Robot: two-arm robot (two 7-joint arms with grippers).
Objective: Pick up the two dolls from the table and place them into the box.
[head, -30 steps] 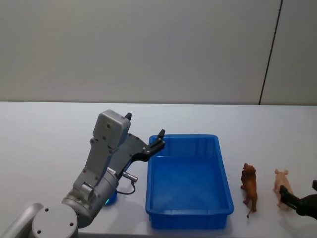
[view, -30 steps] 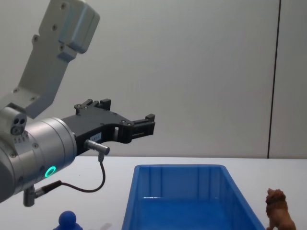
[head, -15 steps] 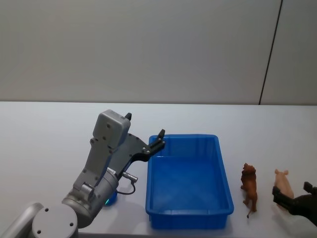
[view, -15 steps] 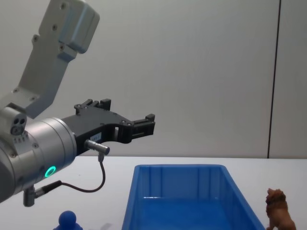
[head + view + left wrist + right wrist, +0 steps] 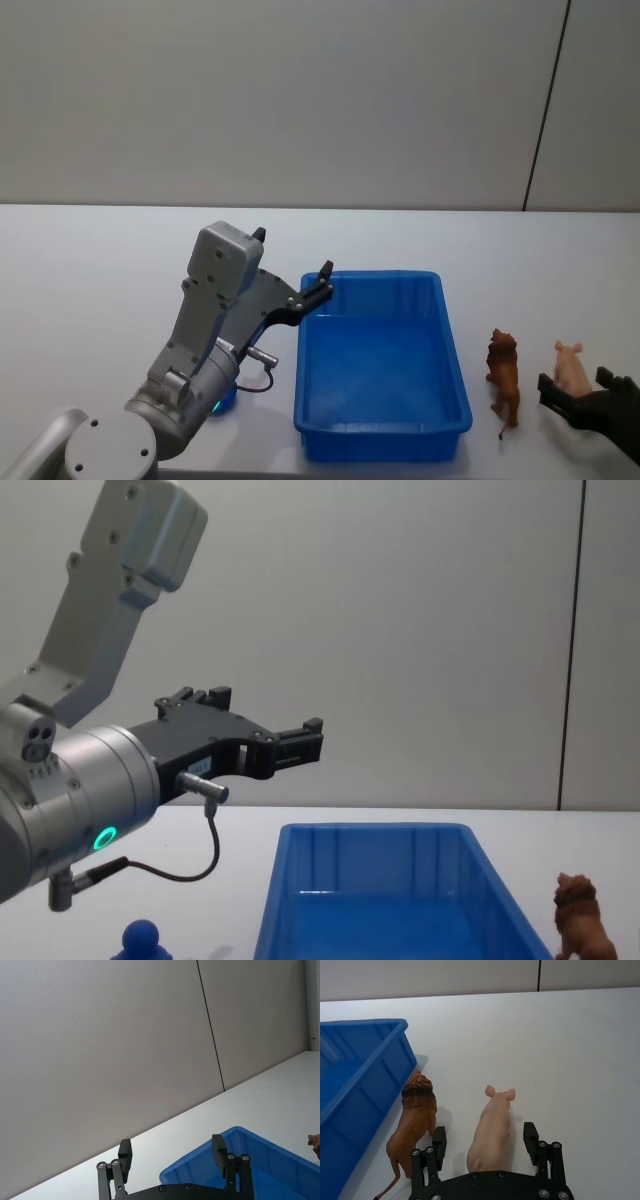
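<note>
Straddling the pig (image 5: 492, 1130), the right gripper (image 5: 485, 1135) sits low at the near right of the table (image 5: 100, 280). Its fingers (image 5: 440, 1141) are spread wide, one on each side of the pig's rear half, with a gap showing on both sides, so nothing is held yet. The pig stands upright with its snout pointing to the far side. The lion (image 5: 415, 1120) stands just to its left, between the pig and the right wall of the box (image 5: 360, 1075), and one finger sits in the space between the two animals, near the lion's hind legs.

The box looks empty in the head view, so I judge this to be the grasp of the first doll, with the task barely begun. The next move calls for closing the fingers squarely on the pig's body and lifting it clear of the table. It then has to go left, high enough to pass over the lion and the box rim, before being let go inside.

The left gripper (image 5: 171, 1150) hangs raised over the far left corner of the box, its fingers wide apart and empty. A small blue figure (image 5: 143, 940) stands on the near left of the table, beside that arm.
</note>
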